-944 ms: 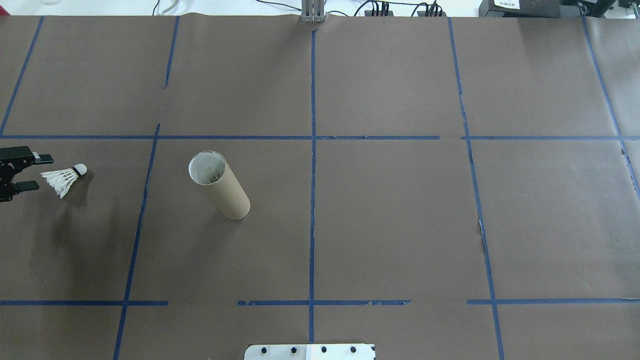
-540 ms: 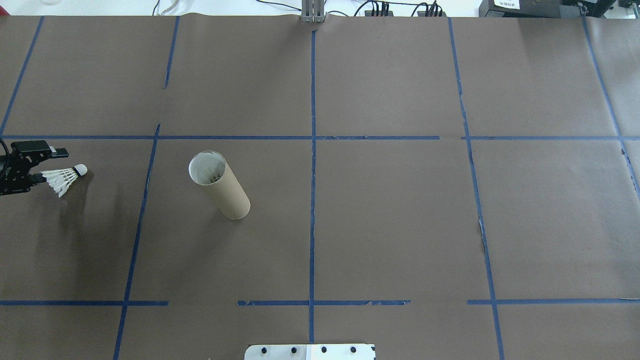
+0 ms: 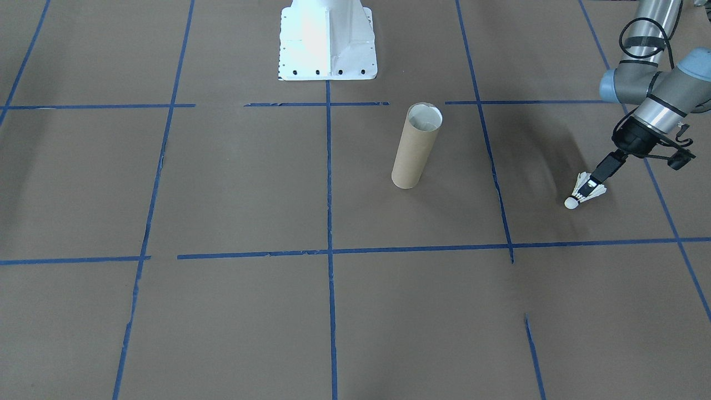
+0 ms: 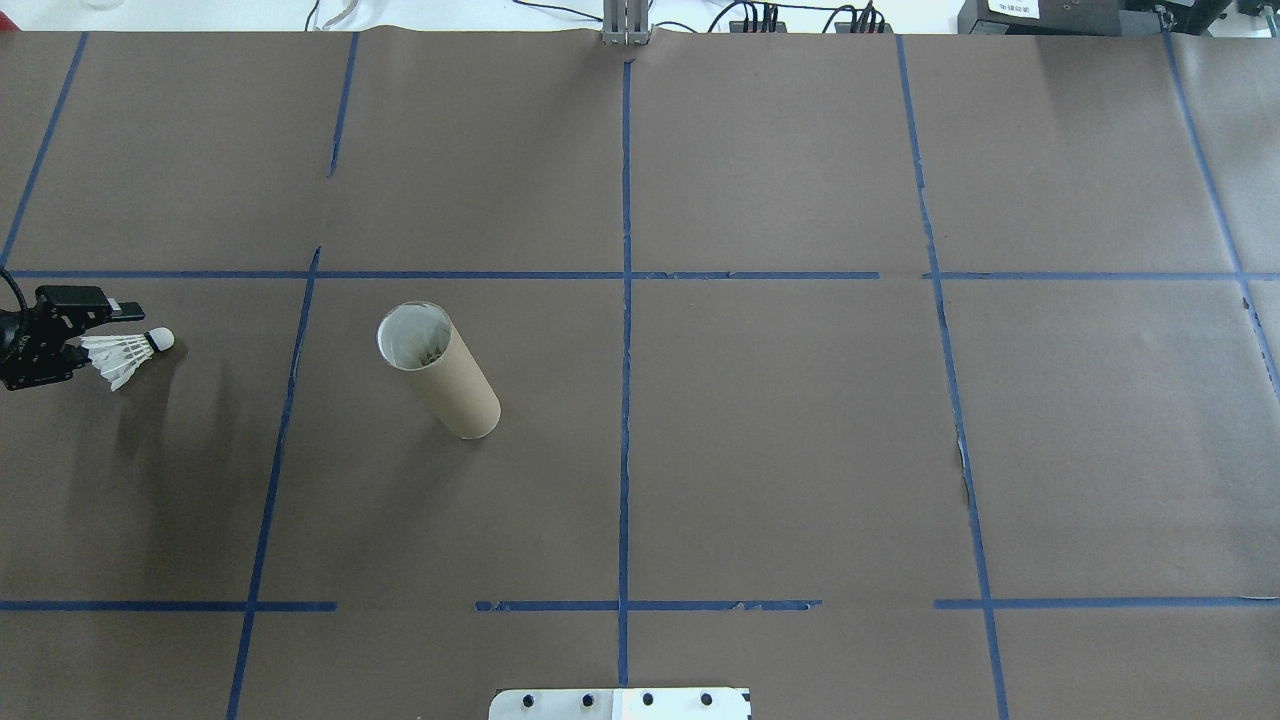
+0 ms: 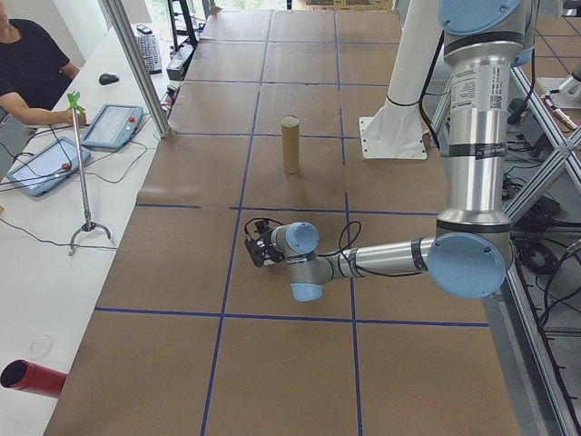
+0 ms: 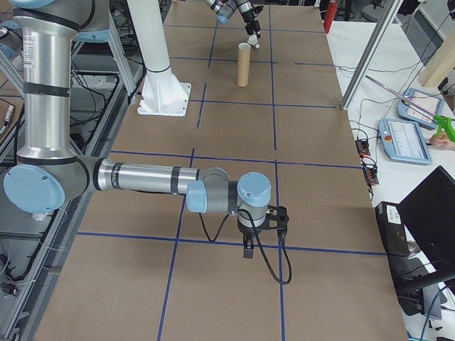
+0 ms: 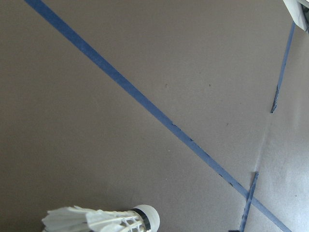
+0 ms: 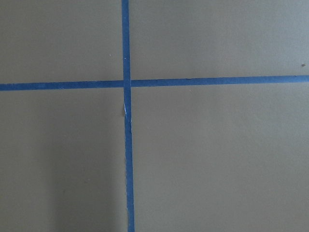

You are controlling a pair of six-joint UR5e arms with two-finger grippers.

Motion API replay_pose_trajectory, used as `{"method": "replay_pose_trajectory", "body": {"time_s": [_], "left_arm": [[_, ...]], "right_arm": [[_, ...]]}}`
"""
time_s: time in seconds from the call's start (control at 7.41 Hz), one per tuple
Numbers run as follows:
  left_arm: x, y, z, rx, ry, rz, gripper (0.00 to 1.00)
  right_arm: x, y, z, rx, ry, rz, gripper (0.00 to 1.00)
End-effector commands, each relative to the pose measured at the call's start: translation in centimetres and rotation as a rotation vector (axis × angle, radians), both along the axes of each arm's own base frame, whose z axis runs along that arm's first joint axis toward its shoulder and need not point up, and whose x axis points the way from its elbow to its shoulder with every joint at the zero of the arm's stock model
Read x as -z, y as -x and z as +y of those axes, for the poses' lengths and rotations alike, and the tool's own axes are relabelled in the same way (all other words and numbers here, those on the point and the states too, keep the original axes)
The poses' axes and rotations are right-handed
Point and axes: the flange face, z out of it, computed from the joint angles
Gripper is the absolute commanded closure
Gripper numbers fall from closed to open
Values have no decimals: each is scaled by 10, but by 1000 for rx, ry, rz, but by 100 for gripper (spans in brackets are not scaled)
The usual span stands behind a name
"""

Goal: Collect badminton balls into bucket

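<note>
Since a moment ago, the left pincer (image 4: 88, 338) has narrowed onto the shuttlecock (image 4: 128, 355), seemingly pinching its feather skirt, cork tip pointing toward the upright bucket (image 4: 438, 370) well apart. Right pincer (image 6: 249, 250): cannot tell its state.

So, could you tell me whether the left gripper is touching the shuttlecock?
Touching. In the front-facing view the left gripper has its fingers on the feather skirt of the shuttlecock, with no gap showing.

Brown-papered table (image 4: 800, 450), blue tape grid (image 4: 625, 400); cardboard tube (image 4: 440, 375) upright, shuttlecock (image 4: 125, 355) lying.
</note>
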Motion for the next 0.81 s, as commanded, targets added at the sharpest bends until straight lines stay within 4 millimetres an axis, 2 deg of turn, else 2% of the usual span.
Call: {"method": "replay_pose_trajectory", "body": {"time_s": [0.0, 0.13, 0.27, 0.54, 0.67], "left_arm": [[0, 0, 1, -1, -4, -1, 59], [-2, 2, 3, -3, -1, -4, 84], [-3, 3, 6, -14, 0, -3, 100], [7, 0, 15, -108, 2, 28, 100], [29, 0, 22, -217, -2, 71, 100]], "right_arm": [[0, 0, 0, 0, 0, 0, 0], [0, 0, 0, 0, 0, 0, 0], [0, 0, 0, 0, 0, 0, 0], [0, 0, 0, 0, 0, 0, 0], [0, 0, 0, 0, 0, 0, 0]]}}
